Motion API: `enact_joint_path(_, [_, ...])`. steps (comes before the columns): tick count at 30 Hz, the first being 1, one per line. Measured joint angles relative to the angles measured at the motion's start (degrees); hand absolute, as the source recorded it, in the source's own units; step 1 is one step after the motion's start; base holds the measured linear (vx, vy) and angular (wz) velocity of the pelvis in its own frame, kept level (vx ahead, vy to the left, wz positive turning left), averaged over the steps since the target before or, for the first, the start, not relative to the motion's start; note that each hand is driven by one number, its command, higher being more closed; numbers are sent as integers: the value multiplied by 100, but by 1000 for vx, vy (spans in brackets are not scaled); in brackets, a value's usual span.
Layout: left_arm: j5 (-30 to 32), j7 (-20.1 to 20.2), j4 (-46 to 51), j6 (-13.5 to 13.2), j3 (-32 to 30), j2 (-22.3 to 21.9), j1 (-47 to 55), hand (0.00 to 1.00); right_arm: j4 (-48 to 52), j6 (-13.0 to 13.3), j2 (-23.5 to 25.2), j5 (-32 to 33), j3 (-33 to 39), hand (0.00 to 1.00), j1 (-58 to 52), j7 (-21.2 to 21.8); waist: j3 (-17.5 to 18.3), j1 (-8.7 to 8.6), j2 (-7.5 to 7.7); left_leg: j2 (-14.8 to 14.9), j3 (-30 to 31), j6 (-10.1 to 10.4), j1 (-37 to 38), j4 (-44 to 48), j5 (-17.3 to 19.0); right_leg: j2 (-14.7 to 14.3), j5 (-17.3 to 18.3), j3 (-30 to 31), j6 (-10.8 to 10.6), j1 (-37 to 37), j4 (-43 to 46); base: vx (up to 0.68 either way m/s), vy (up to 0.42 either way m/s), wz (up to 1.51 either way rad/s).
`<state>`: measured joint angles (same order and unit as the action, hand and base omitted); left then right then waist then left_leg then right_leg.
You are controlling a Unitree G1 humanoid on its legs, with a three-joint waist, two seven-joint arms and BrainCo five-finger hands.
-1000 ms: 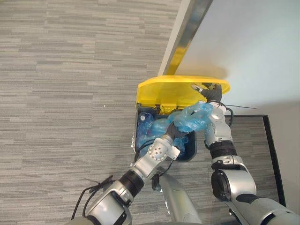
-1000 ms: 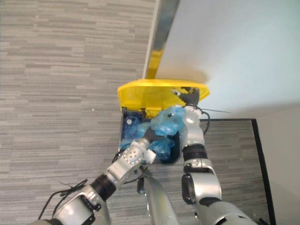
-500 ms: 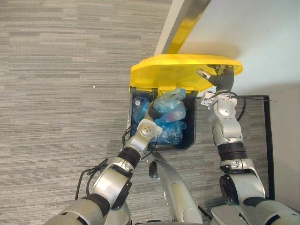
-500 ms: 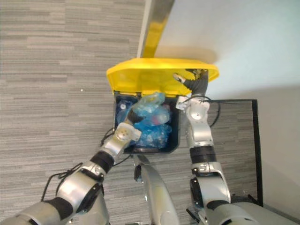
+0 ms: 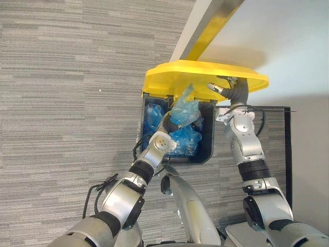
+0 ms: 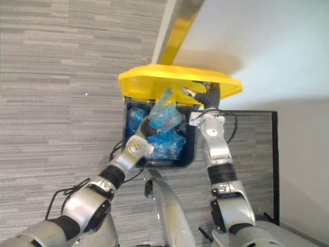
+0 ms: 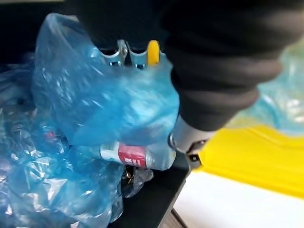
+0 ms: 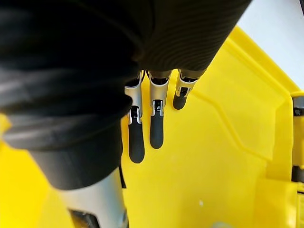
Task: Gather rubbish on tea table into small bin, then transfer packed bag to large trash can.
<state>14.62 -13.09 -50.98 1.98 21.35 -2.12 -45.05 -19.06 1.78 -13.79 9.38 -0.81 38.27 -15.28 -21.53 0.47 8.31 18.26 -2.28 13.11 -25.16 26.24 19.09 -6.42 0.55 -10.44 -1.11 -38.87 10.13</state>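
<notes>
A large dark trash can point(image 5: 208, 149) stands on the floor by the wall, its yellow lid point(image 5: 175, 80) raised. My right hand point(image 5: 234, 92) is open, its straight fingers point(image 8: 156, 128) pressed flat against the lid's underside point(image 8: 228, 118). The packed blue bag point(image 5: 186, 110) sits inside the can with its top poking above the rim. My left hand point(image 5: 168, 119) reaches down into the can against that bag. Close up, the bag point(image 7: 95, 109) wraps over the front of the left hand point(image 7: 213, 71). A bottle with a red label point(image 7: 130, 154) shows through the plastic.
More blue bagged rubbish point(image 5: 153, 116) lies lower in the can. A white wall with a metal edge strip point(image 5: 205, 25) rises right behind the lid. Grey carpet point(image 5: 61, 103) spreads to the left, and a black skirting board edges the floor to the right.
The blue bag has gone from above the rim, near my right arm, down into the can. My left hand followed it in. The right hand still props the lid. The camera shifted.
</notes>
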Motion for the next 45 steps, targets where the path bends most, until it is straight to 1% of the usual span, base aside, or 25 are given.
enact_joint_path(5, [131, 56, 258, 0, 202, 89, 5, 0, -104, -4, 12, -170, -15, 0, -212, 87, 0, 16, 0, 0, 153, 33, 72, -97, -119, 85, 71, -223, 125, 163, 52, 45, 9, 25])
enact_joint_path(10, [173, 101, 773, -70, 273, 116, 376, 0, -88, -5, 46, -342, 3, 0, -831, 175, 2, 207, 0, -44, 299, -8, 311, -226, -215, 182, 159, -427, 176, 479, 51, 19, 10, 29])
enact_joint_path(12, [10, 101, 1019, -169, 167, 233, 814, 0, -68, -7, 206, -495, 74, 0, -1166, 200, 14, 318, 0, -88, 336, -59, 452, -331, -246, 238, 192, -468, 149, 614, 65, 5, 22, 20])
enact_joint_path(13, [-81, 105, 1091, -171, 100, 291, 977, 0, -68, -7, 286, -500, 90, 0, -1256, 201, 14, 323, 0, -113, 355, -105, 493, -358, -274, 264, 207, -483, 126, 667, 69, 5, 31, 22])
enact_joint_path(15, [-192, 101, 1242, -172, -82, 419, 1379, 0, -47, -9, 446, -559, 125, 0, -1505, 240, 39, 362, 8, -177, 366, -159, 595, -405, -304, 338, 265, -492, 96, 711, 183, 5, 20, 15])
enact_joint_path(18, [-354, 99, 1607, -173, -538, 613, 2100, 0, -54, -21, 702, -744, 244, 0, -1976, 309, 41, 463, 4, -267, 369, -148, 818, -392, -312, 446, 431, -491, 43, 812, 479, 12, 21, 10])
enact_joint_path(21, [-513, 97, 1816, -183, -1161, 742, 2853, 0, -127, -25, 923, -958, 293, 0, -2512, 351, 176, 517, 0, -394, 362, -229, 1099, -370, -264, 583, 631, -428, -49, 915, 840, 19, 32, 3])
enact_joint_path(25, [-836, 93, 1614, -197, -2115, 789, 3728, 0, -488, -45, 1203, -1180, 322, 0, -2836, 431, 189, 573, -65, -556, 279, -539, 1449, 179, 48, 663, 572, -153, -20, 1251, 1037, -49, 109, -30])
enact_joint_path(27, [-1072, 97, 1250, -187, -2504, 704, 4004, 0, -579, -51, 1266, -1342, 351, 0, -3038, 503, 213, 571, -93, -681, 63, -600, 1528, 469, 173, 771, 455, 10, -154, 1293, 1120, -157, 168, -49])
enact_joint_path(28, [-1187, 95, 1041, -163, -2741, 603, 4045, 0, -582, -54, 1270, -1412, 349, 0, -3215, 548, 253, 535, -102, -773, -26, -621, 1548, 480, 199, 827, 318, 137, -349, 1302, 985, -230, 164, -41])
enact_joint_path(29, [-1268, 90, 832, -157, -3007, 476, 4137, 0, -613, -70, 1303, -1456, 339, 0, -3487, 612, 313, 546, -178, -689, -219, -581, 1568, 297, 37, 865, 129, 151, -617, 1348, 844, -287, 151, -43])
enact_joint_path(30, [-1295, 83, 749, -149, -3143, 436, 4233, 0, -707, -76, 1372, -1524, 333, 0, -3560, 648, 332, 549, -252, -679, -307, -551, 1657, 179, -110, 934, 241, 125, -270, 1195, 1602, -225, 96, -36])
enact_joint_path(31, [-1352, 82, 663, -130, -3229, 391, 4328, 0, -830, -75, 1436, -1615, 336, 0, -3724, 674, 401, 508, -228, -680, -350, -559, 1787, -15, -254, 1005, 393, 104, -31, 1177, 2353, -202, 68, -20])
enact_joint_path(32, [-1375, 77, 587, -102, -3276, 339, 4464, 0, -1109, -74, 1510, -1782, 357, 0, -3946, 734, 450, 471, -300, -678, -388, -556, 1976, -314, -447, 1136, 551, 56, -9, 1287, 3148, -174, 19, -16])
enact_joint_path(33, [-1380, 76, 556, -98, -3288, 321, 4596, 0, -1547, -86, 1624, -1979, 439, 0, -4233, 789, 702, 451, -306, -649, -448, -530, 2081, -654, -669, 1284, 783, 104, -19, 1502, 3812, -156, -32, -19])
enact_joint_path(35, [-1382, 76, 502, -97, -3296, 302, 4665, 0, -2118, -102, 1687, -2109, 590, 0, -4483, 815, 964, 430, -308, -548, -568, -439, 2148, -868, -806, 1497, 987, 229, -67, 1968, 4134, -99, -160, -41])
enact_joint_path(36, [-1382, 78, 409, -104, -3337, 289, 4664, 0, -2532, -115, 1701, -2177, 800, 0, -4560, 809, 1103, 432, -243, -507, -668, -411, 2121, -863, -805, 1648, 1057, 385, -203, 2350, 3933, -91, -225, -65])
enact_joint_path(37, [-1381, 80, 338, -104, -3397, 282, 4607, 0, -2704, -141, 1716, -2220, 988, 0, -4503, 782, 1147, 443, -189, -493, -713, -404, 2117, -843, -809, 1507, 1239, 401, -392, 2465, 3595, -127, -220, -80])
enact_joint_path(38, [-1372, 84, 125, -62, -3463, 211, 4535, 0, -2877, -195, 1664, -2247, 1180, 0, -4437, 720, 1217, 445, -303, -409, -746, -441, 2144, -958, -838, 1320, 1313, 394, -393, 2560, 3180, -121, -150, -107])
enact_joint_path(39, [-1368, 85, -36, 4, -3544, 11, 4424, 0, -3031, -234, 1523, -2266, 1421, 0, -4427, 632, 1345, 438, -425, -462, -874, -537, 2135, -1016, -895, 1119, 1372, 415, -287, 2750, 2356, -122, -98, -113])
enact_joint_path(40, [-1363, 88, -72, 6, -3567, -60, 4383, 0, -3119, -253, 1480, -2280, 1486, 0, -4393, 607, 1379, 444, -429, -530, -949, -548, 2143, -1062, -896, 1064, 1436, 436, -175, 2871, 1924, -82, -46, -111])
enact_joint_path(41, [-1361, 93, -139, 4, -3571, -95, 4342, 0, -3212, -290, 1464, -2279, 1558, 0, -4339, 596, 1419, 445, -417, -559, -1003, -557, 2154, -1184, -935, 1019, 1553, 475, 53, 2935, 1550, -129, -72, -76])
enact_joint_path(42, [-1361, 95, -238, 14, -3552, -128, 4330, 0, -3312, -319, 1414, -2277, 1615, 0, -4271, 589, 1414, 414, -503, -517, -1002, -510, 2194, -1264, -970, 956, 1469, 496, 54, 2909, 1518, -159, -82, -63])
enact_joint_path(43, [-1360, 108, -387, 18, -3490, -117, 4303, 0, -3495, -374, 1372, -2178, 1862, 0, -4166, 576, 1435, 239, -524, -581, -1052, -538, 2437, -1665, -1203, 908, 1383, 582, 69, 2955, 1385, -168, -76, -34])
enact_joint_path(45, [-1363, 109, -448, 14, -3487, -117, 4314, 0, -3690, -415, 1312, -2051, 2050, 0, -4172, 563, 1493, 198, -590, -619, -975, -640, 2616, -2007, -1356, 862, 1270, 574, -11, 3093, 1111, -101, -16, -5])
